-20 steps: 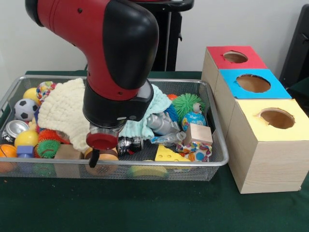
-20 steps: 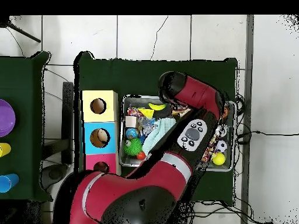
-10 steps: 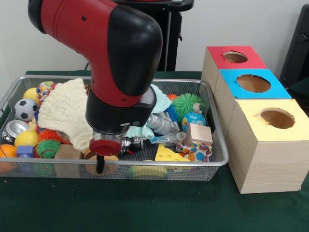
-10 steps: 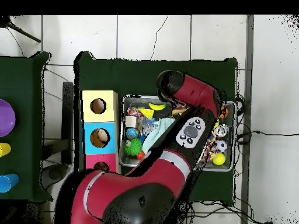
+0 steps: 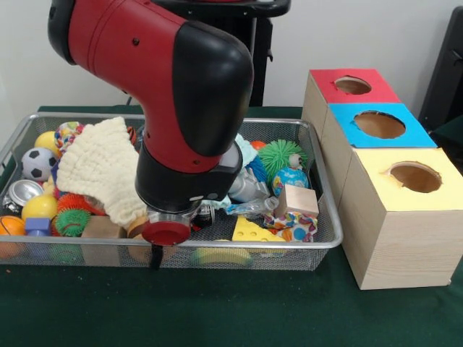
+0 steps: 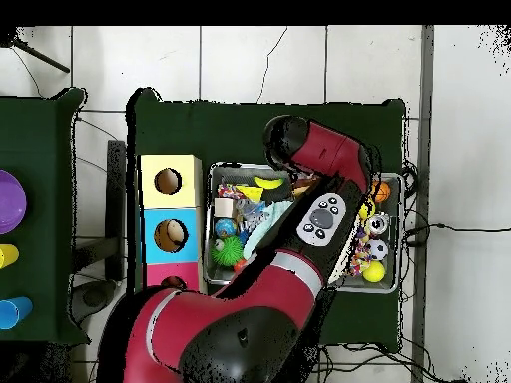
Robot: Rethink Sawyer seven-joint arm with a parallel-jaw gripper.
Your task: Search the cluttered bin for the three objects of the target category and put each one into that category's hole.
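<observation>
My gripper (image 5: 155, 253) hangs low at the near rim of the wire mesh bin (image 5: 318, 242), left of centre, under the arm's red end disc. It is over a round tan toy bun that is partly hidden. It is open and holds nothing. Three wooden boxes stand to the right of the bin, each with a round hole: red top (image 5: 353, 85), blue top (image 5: 380, 124), yellow top (image 5: 414, 176). In the overhead view the arm (image 6: 324, 214) covers the bin's middle and hides the gripper.
The bin holds a cream knitted cloth (image 5: 98, 170), a mint cloth (image 5: 244, 150), a green spiky ball (image 5: 282, 155), a globe ball (image 5: 291, 178), a wooden cube (image 5: 296, 200), a yellow cheese wedge (image 5: 252, 230), a soccer ball (image 5: 37, 163), a silver can (image 5: 22, 191) and a yellow ball (image 5: 40, 207).
The arm has shifted right along the bin's near side in the front view and sunk lower. The bin's objects have not moved.
</observation>
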